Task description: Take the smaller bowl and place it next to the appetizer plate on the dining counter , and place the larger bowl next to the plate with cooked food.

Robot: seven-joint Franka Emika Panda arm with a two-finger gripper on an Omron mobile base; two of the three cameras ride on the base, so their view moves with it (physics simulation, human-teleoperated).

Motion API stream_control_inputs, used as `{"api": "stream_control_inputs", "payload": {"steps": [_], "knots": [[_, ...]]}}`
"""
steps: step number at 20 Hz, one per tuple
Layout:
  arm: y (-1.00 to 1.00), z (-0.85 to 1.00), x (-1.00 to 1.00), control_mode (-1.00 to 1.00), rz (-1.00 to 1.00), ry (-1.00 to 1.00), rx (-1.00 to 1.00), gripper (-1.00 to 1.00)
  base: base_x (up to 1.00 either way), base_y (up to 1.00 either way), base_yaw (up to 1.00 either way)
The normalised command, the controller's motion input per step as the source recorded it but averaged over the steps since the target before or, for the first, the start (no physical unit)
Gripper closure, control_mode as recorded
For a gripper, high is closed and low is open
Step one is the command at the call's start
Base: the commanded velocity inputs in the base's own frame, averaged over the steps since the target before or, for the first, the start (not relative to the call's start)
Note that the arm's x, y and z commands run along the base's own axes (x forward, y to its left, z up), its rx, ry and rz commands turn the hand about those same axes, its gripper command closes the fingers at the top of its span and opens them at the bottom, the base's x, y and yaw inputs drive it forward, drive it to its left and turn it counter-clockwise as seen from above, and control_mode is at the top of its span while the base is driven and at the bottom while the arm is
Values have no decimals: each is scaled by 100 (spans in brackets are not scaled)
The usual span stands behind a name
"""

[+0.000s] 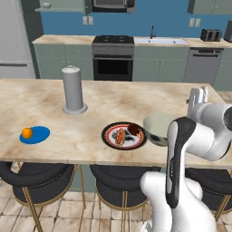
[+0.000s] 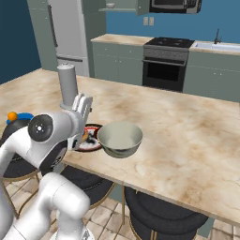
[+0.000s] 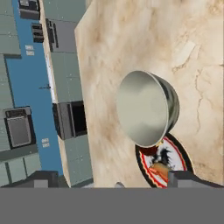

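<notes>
1. Centre-right of the left base view: the wide deep bowl, cream inside and dark olive-grey outside (image 1: 158, 129), sits upright on the long beige marbled dining counter (image 1: 113, 102), right beside the round dark-rimmed plate with brown and reddish cooked food (image 1: 123, 135); their rims look to be touching or nearly so.
2. Far left of that frame, well apart, lies the flat bright blue oval plate with its small orange ball (image 1: 34, 134). No small whitish speckled bowl stands next to it.
3. Judgement: the larger-bowl step looks done, with the bowl set down and let go. The smaller-bowl step appears not yet done.
4. The two-finger gripper (image 2: 82, 106) stands above the counter at centre-left of the right base view, jaws spread wide, nothing between them.
5. Relative to the gripper: in the hand view the large bowl (image 3: 148, 108) lies centre frame, ahead of the finger tips and clear of them; the food plate (image 3: 164, 162) shows at lower right, closer to the tips.
6. Next move, as I judge it: lift clear without clipping the bowl's rim, then go and fetch the smaller bowl.
</notes>
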Motion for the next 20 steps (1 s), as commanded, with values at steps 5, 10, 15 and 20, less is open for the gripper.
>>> {"api": "stream_control_inputs", "payload": {"steps": [5,10,15,20], "knots": [[2,35,-52,-100,0,-3,0,-100,0,0,0],[14,25,-59,-100,0,-21,0,-100,0,0,0],[17,26,-54,100,0,-27,0,-100,-16,4,0],[0,0,0,100,0,0,0,-100,-89,10,0]]}}
